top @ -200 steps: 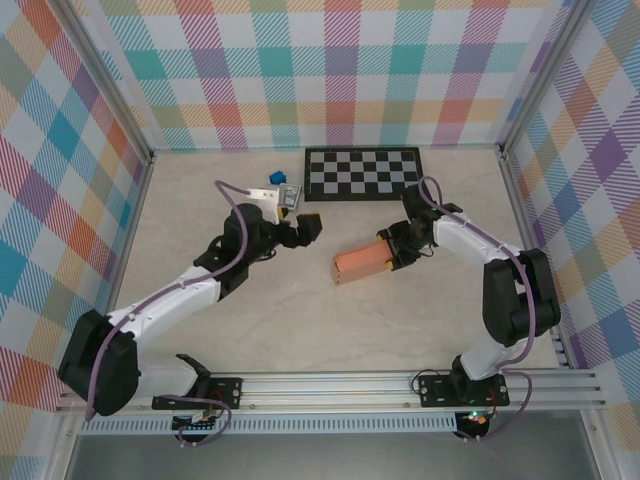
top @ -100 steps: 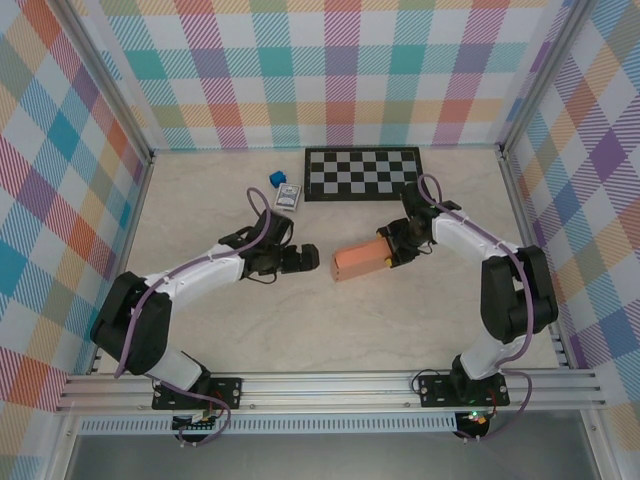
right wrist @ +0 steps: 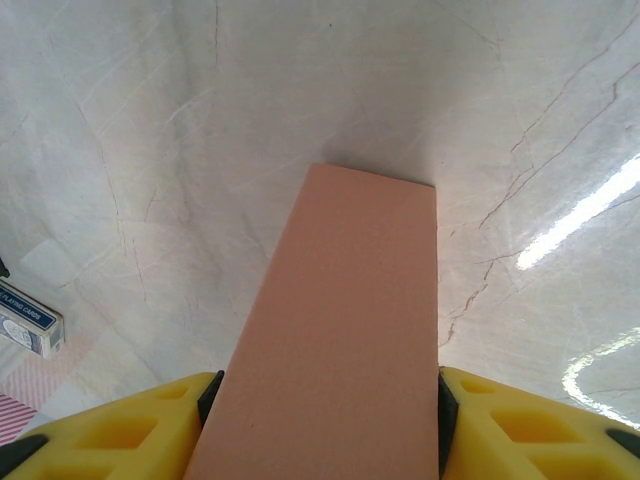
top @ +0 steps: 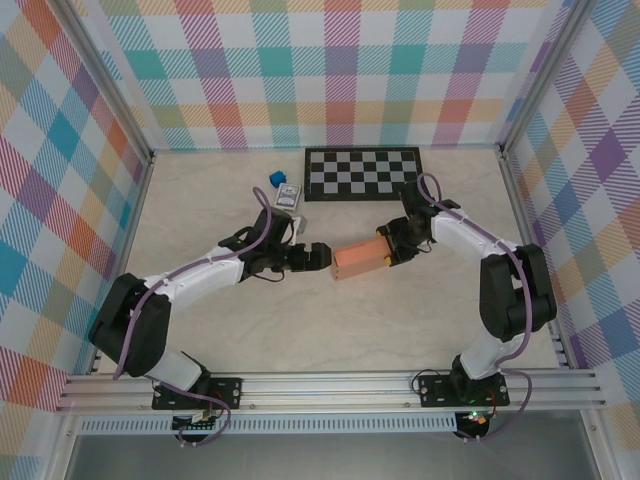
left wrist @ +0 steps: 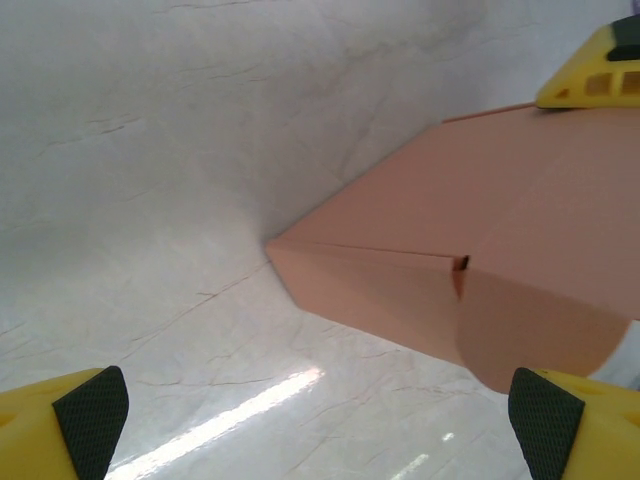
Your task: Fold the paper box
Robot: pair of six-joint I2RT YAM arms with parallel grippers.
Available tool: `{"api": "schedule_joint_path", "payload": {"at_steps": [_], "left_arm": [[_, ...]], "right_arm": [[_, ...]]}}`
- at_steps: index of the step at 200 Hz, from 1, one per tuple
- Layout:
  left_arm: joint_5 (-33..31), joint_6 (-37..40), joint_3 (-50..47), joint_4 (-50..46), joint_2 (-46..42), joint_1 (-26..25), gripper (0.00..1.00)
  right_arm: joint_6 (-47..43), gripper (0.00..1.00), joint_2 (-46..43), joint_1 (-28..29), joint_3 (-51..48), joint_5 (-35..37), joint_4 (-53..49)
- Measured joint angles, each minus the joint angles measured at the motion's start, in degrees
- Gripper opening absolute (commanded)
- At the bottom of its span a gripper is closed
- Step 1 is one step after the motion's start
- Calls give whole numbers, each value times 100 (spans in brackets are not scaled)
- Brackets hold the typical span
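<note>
Left pincer (top: 322,257), wide open, has neared paper box (top: 358,262) — right pincer (top: 385,250) clamps it.

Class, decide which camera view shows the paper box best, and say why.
The left wrist view: the paper box appears large, with its corner, a fold line and a rounded end flap. The top external view shows the paper box whole but small. The right wrist view shows the paper box as one flat face.
</note>
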Motion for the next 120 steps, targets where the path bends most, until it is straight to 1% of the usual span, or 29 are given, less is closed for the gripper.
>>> {"api": "schedule_joint_path", "payload": {"at_steps": [29,51,120], "left_arm": [[267,-168,-26,326,55,0,100],[387,-225,-26,396,136,0,100],[376,-94,-26,400,413,0,100]], "right_arm": [[4,54,0,0,2,-2,0],[17,53,11,0,11,-2,-2],[17,53,31,0,33,-2,-2]]}}
